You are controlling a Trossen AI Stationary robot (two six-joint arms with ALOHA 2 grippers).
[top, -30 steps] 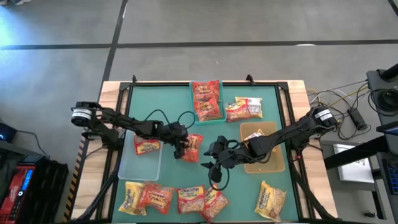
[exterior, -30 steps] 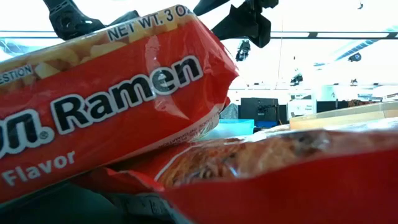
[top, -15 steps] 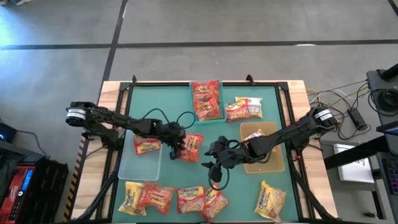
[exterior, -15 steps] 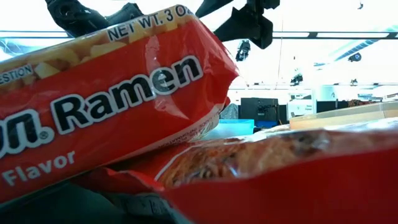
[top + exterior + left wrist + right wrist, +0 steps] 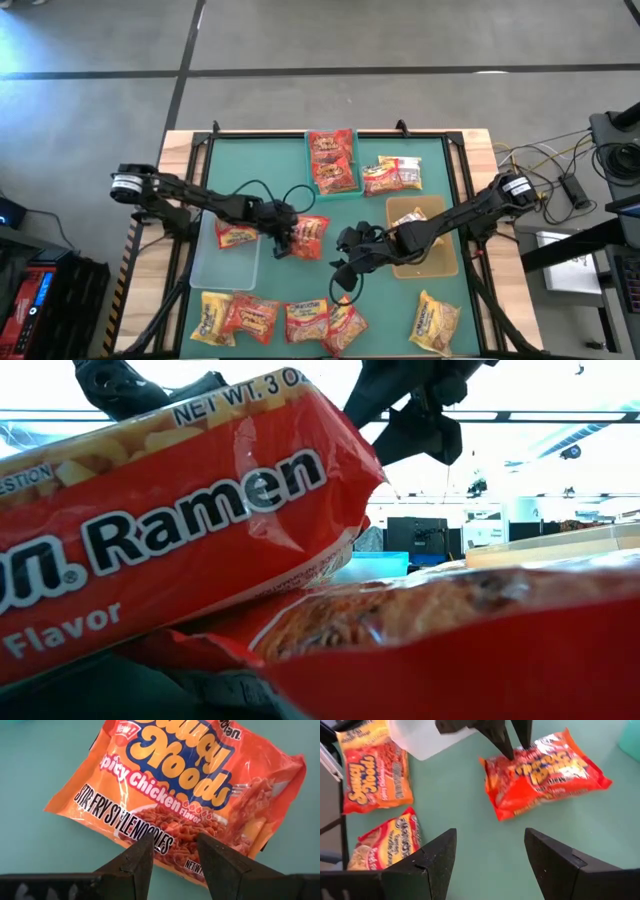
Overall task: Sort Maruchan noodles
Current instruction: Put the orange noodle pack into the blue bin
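Note:
An orange noodle packet (image 5: 312,234) (image 5: 175,795) lies flat on the green mat near the table's middle. My left gripper (image 5: 286,242) (image 5: 172,852) points steeply down at its near-left edge, fingers open, both tips over the packet. My right gripper (image 5: 345,272) (image 5: 490,865) hangs open above bare mat to the packet's right, with nothing between its fingers. Several more packets (image 5: 280,320) lie in a row along the near edge, and two of them (image 5: 180,530) fill the low view. My left gripper's fingertips (image 5: 511,754) stand at the orange packet's left edge (image 5: 495,770), coming from above on a slant. I cannot tell whether they touch it. The packet lies flat on the mat.
A clear bin (image 5: 225,270) at the left holds one packet (image 5: 237,236). A teal bin (image 5: 307,165) at the far middle holds red packets, with two more packets beside it. A tan bin (image 5: 440,262) stands under my right arm. One packet (image 5: 435,322) lies near right.
My right gripper has sunk a little and rolled about its own axis, staying open. My left gripper has tipped more steeply down over the orange packet, which has stayed where it was.

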